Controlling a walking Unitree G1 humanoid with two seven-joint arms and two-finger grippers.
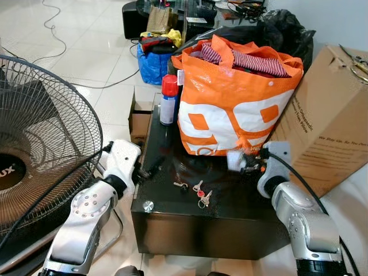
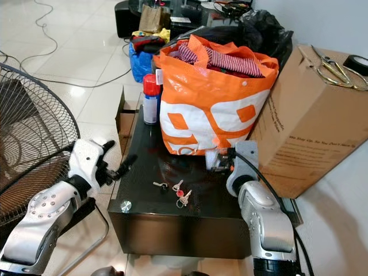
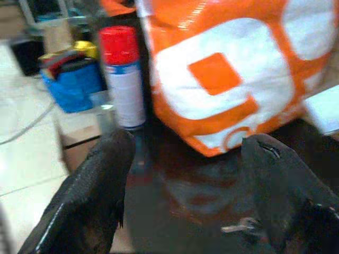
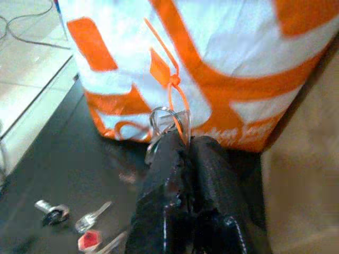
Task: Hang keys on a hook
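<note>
A bunch of keys [image 1: 198, 192] with a red tag lies on the black glossy table [image 1: 230, 213] near its front edge, and also appears in the right wrist view as keys [image 4: 79, 222]. My right gripper [image 4: 185, 140] is shut, with a small clear hook [image 4: 169, 119] pinched at its tips. It hovers over the table's right part, just in front of the orange bag [image 1: 230, 109] and to the right of and behind the keys. My left gripper [image 2: 119, 155] is open at the table's left edge, left of the keys, with nothing between its fingers [image 3: 95, 185].
A red-capped spray can [image 1: 168, 99] stands at the table's back left beside the orange bag. A large fan [image 1: 40, 149] is close on the left. A cardboard box [image 1: 328, 115] stands on the table's right end. A blue bag [image 1: 154, 60] and cables lie on the floor beyond.
</note>
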